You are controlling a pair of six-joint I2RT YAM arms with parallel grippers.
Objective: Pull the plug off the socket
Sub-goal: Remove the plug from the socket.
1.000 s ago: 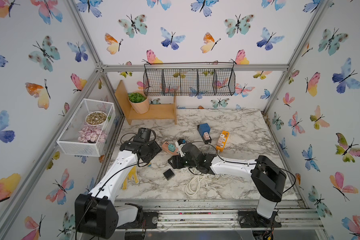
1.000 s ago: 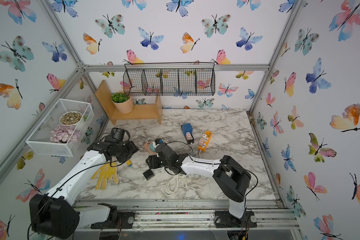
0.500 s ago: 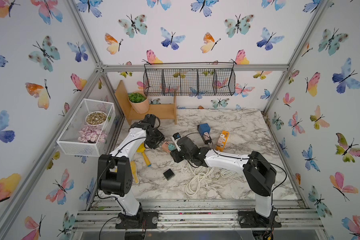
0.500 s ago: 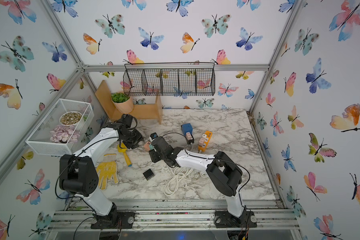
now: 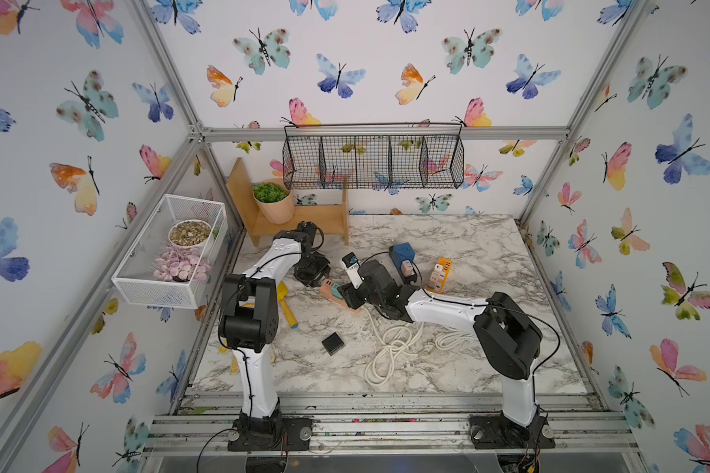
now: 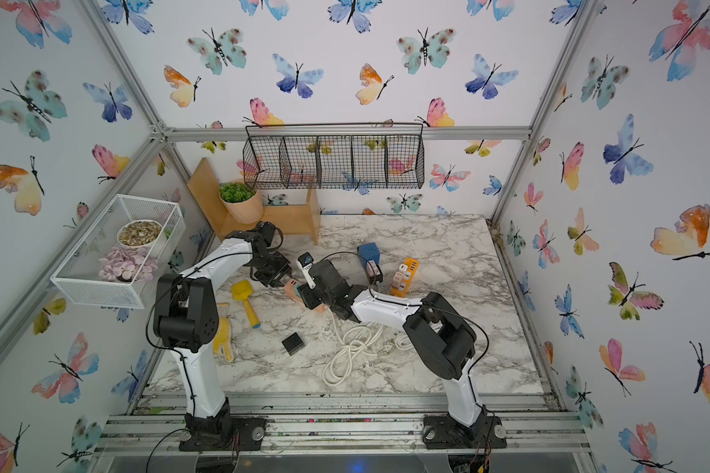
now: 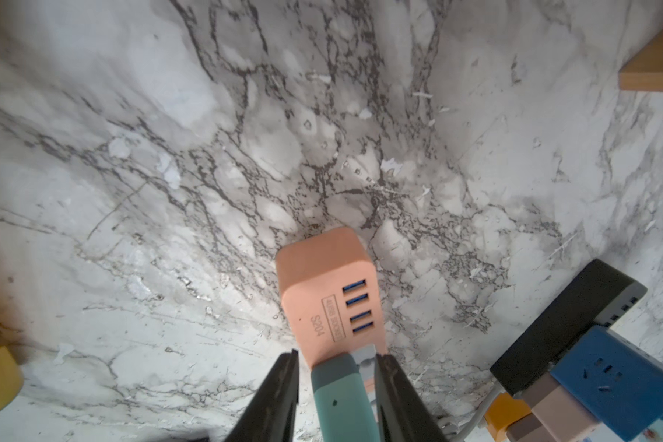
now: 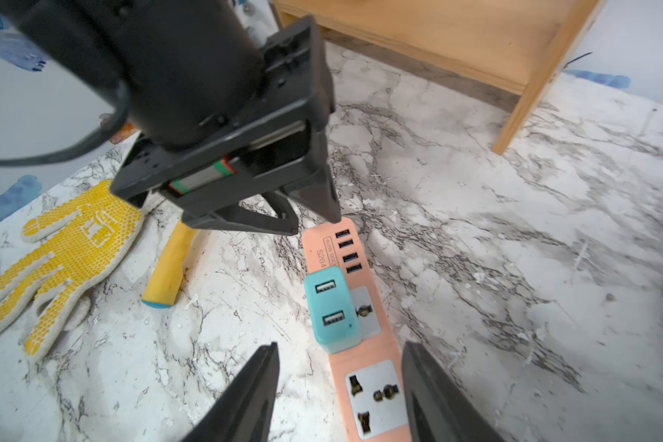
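- Left gripper [image 7: 335, 354]: jaws narrow, above the strip's USB end, short of the teal plug [image 7: 337, 398], so by the look they have not clamped it
- Right gripper [image 8: 339, 346]: jaws wide, straddling the peach socket strip [image 8: 372, 386] just beside the plug; not gripping
- Plug stands in the socket nearest the strip's USB end; the strip's long axis runs from gripper to gripper; the right arm looks the likelier puller, straight off the strip's face
- White mesh box [image 5: 156, 293] holds a bowl of pebbles [image 5: 189, 232] and pink blooms [image 5: 180, 264]; wire basket [image 5: 372, 161]: nothing seen inside
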